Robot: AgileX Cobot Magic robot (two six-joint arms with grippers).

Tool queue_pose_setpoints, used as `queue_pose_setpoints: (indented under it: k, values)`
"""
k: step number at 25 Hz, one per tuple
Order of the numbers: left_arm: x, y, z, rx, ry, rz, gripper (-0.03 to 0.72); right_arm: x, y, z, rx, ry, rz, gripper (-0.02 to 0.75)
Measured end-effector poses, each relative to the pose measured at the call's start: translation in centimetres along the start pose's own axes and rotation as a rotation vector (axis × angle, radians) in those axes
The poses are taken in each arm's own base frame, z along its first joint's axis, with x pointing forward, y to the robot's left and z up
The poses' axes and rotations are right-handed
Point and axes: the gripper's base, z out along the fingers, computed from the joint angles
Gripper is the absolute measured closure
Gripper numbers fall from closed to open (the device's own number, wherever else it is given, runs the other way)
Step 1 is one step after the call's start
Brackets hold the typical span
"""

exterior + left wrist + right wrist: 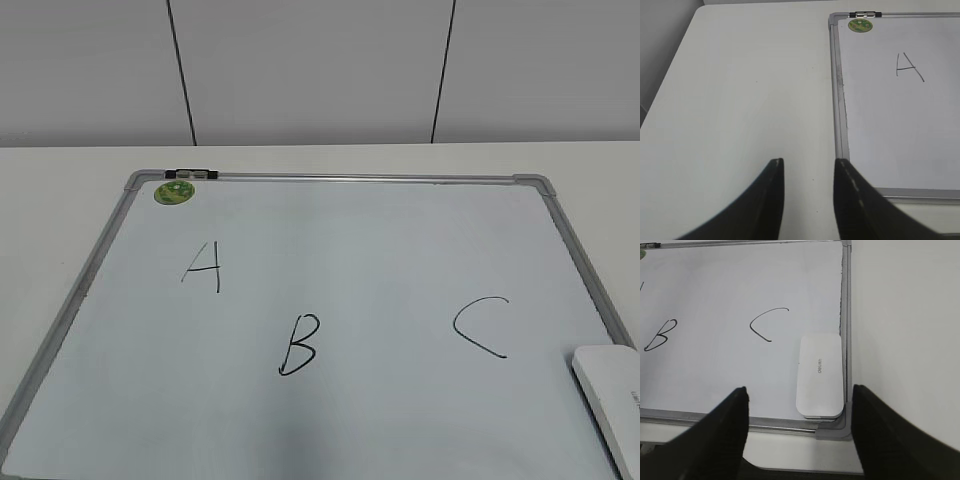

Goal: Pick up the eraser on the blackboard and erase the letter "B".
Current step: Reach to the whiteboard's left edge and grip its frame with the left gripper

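Observation:
The blackboard lies flat on the table, pale with a grey frame and a green sticker. The black letter "B" is at its near middle, between "A" and "C". The white eraser lies in the board's near right corner; it also shows in the right wrist view. My right gripper is open and empty, well short of the eraser. My left gripper is open and empty over bare table left of the board. Neither gripper shows in the exterior view.
The white table surrounds the board, with bare surface left of it and right of it. A grey panelled wall stands behind the table's far edge.

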Motion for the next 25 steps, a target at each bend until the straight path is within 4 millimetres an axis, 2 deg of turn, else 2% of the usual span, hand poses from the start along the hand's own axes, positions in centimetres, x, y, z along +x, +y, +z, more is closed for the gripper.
queue_pose_setpoints:
  k: [13, 17, 19, 22, 25]
  values:
    - [-0.2, 0.4, -0.1, -0.041, -0.015, 0.021, 0.446, 0.0, 0.0, 0.0, 0.000, 0.000, 0.000, 0.258]
    - [-2.4, 0.7, -1.6, -0.079, -0.160, 0.045, 0.446, 0.0, 0.0, 0.0, 0.000, 0.000, 0.000, 0.258]
    - [-3.6, 0.7, -1.7, -0.081, -0.164, 0.049, 0.446, 0.0, 0.0, 0.0, 0.000, 0.000, 0.000, 0.258]
    - [-5.8, 0.5, -0.1, -0.084, -0.069, 0.061, 0.445, 0.0, 0.0, 0.0, 0.000, 0.000, 0.000, 0.258]
    - [-7.9, 0.2, 3.0, -0.081, 0.079, 0.072, 0.446, 0.0, 0.0, 0.0, 0.000, 0.000, 0.000, 0.258]
